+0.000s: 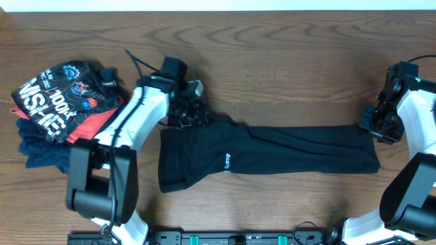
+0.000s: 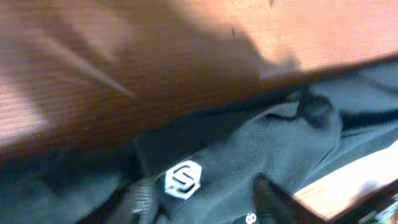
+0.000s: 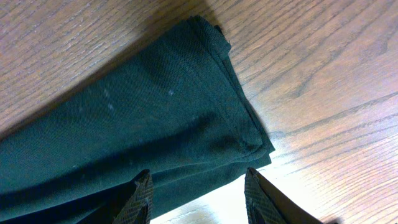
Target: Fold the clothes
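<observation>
The clothes, a pair of black trousers, lie on the wooden table as a long strip folded lengthwise, with a tiny white logo (image 1: 227, 162) facing up. My left gripper (image 1: 189, 114) is at the strip's upper left corner. In the left wrist view its blurred fingers (image 2: 273, 198) stand apart over the fabric (image 2: 249, 149), with the white logo (image 2: 183, 179) between them. My right gripper (image 1: 377, 124) hovers at the strip's right end. Its two fingertips (image 3: 144, 186) are spread above the hem corner (image 3: 249, 140) with nothing held between them.
A pile of other garments (image 1: 58, 102) sits at the far left: a black tee with white lettering on top of red and navy pieces. Bare wooden table (image 1: 286, 61) stretches behind the trousers. The arm bases stand along the front edge.
</observation>
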`<action>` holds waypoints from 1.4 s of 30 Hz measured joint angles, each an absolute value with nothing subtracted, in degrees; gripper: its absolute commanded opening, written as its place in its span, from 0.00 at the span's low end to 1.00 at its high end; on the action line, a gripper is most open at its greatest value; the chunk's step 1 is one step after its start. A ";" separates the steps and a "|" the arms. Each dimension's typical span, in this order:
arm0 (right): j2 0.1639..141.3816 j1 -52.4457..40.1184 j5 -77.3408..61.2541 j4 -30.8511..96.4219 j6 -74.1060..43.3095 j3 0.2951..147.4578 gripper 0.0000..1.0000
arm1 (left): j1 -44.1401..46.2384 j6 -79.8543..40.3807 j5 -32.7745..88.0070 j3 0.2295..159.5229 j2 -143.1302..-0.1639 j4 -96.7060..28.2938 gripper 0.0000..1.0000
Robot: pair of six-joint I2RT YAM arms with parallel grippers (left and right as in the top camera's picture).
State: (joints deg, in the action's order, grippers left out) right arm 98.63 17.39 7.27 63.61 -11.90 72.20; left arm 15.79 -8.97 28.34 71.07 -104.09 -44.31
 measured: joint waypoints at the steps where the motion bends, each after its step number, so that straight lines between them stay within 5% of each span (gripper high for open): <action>1: 98.63 17.39 7.25 63.61 -11.90 72.20 0.46 | 16.75 -8.62 28.25 71.07 -104.40 -43.99 0.35; 3: 98.63 17.39 7.25 63.61 -11.88 72.20 0.46 | 18.63 -8.21 28.14 71.07 -104.60 -43.40 0.12; 6: 98.63 17.39 7.22 63.70 -11.73 72.20 0.46 | 20.88 -7.31 28.12 71.07 -104.60 -43.75 0.06; 18: 98.63 17.39 7.18 63.61 -11.51 72.16 0.47 | 21.98 -2.68 28.08 71.07 -101.71 -67.33 0.06; 39: 98.63 17.39 7.14 63.55 -11.51 72.16 0.47 | 21.98 -1.72 25.45 71.07 -100.07 -80.27 0.07; 41: 98.63 17.39 7.14 63.51 -11.51 72.16 0.47 | 21.98 -2.83 22.59 71.07 -100.07 -77.69 0.17; 42: 98.63 17.39 7.14 63.53 -11.51 72.16 0.47 | 21.98 -3.44 20.99 71.07 -100.07 -76.62 0.32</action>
State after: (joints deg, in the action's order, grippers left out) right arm 98.63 17.39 7.14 63.53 -11.51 72.16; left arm 21.98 -3.44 20.99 71.07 -100.07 -76.62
